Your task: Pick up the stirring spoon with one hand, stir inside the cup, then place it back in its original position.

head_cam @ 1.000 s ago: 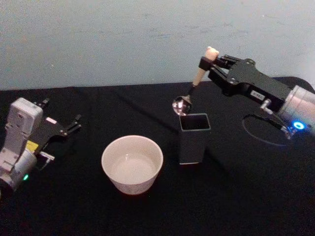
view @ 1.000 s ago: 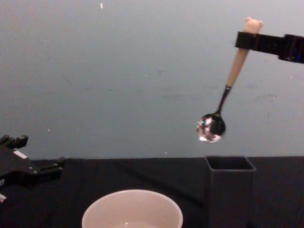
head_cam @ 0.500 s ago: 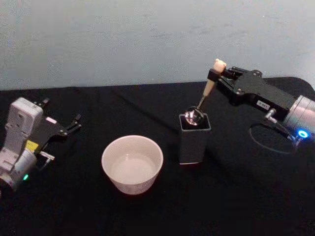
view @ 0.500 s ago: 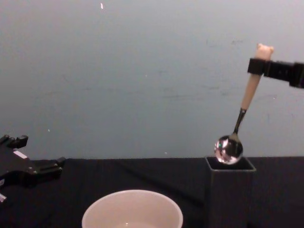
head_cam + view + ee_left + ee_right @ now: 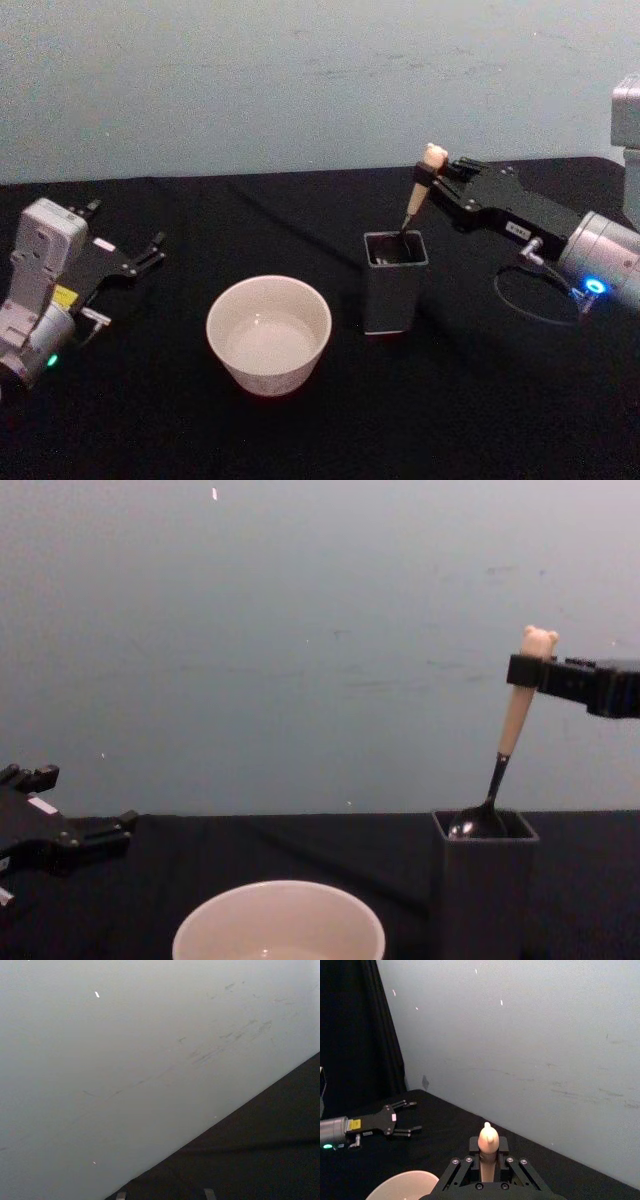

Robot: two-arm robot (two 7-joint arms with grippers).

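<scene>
- Right gripper (image 5: 430, 176) clamped stirring spoon (image 5: 413, 206) near its top (bear head above).
- Spoon bowl sat below gripper, probably inside dark holder (image 5: 394, 285).
- Left gripper (image 5: 150, 250) sat parked, fingers apart.

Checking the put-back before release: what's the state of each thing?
spoon: gripped near handle top, tilted, bowl inside holder's mouth
holder: upright, spoon bowl in it
cup: upright, left of holder
right gripper: shut on spoon
left gripper: open, parked far left

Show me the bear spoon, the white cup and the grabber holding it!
Slim beige-handled bear spoon (image 5: 517, 720): chest view, on its handle.
Wide cream-white cup (image 5: 268, 380): head view, front wall.
Black right gripper (image 5: 424, 180): head view, between its fingertips, around the handle.
</scene>
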